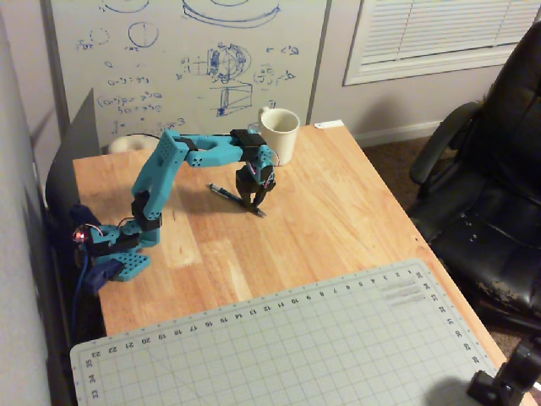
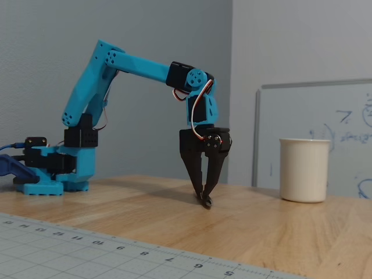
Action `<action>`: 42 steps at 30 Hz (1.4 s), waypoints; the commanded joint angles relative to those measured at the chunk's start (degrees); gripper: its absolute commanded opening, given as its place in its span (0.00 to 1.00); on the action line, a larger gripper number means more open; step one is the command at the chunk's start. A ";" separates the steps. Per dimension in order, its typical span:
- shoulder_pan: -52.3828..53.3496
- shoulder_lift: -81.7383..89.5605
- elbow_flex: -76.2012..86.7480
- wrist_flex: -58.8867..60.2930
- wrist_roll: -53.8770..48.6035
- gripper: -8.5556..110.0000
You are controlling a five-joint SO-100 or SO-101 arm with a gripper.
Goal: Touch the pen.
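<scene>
The slim dark pen (image 1: 225,193) lies slantwise on the wooden table (image 1: 338,211), just left of the cream mug (image 1: 280,134) in the overhead view. My blue arm reaches over it, and the black gripper (image 1: 254,205) points straight down onto the pen's lower right end. In the fixed view the gripper (image 2: 204,197) has its fingers closed to a point, and the tips sit at the pen's end (image 2: 207,203), which pokes out beneath them. Nothing is held between the fingers. I cannot tell whether the tips press on the pen or hover just above it.
The mug (image 2: 303,170) stands right of the gripper in the fixed view, in front of a whiteboard (image 1: 186,59). A grey cutting mat (image 1: 287,347) covers the table's near part. A black office chair (image 1: 499,169) stands beside the table.
</scene>
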 commanded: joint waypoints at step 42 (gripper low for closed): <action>-2.20 2.46 -5.36 -0.79 0.44 0.08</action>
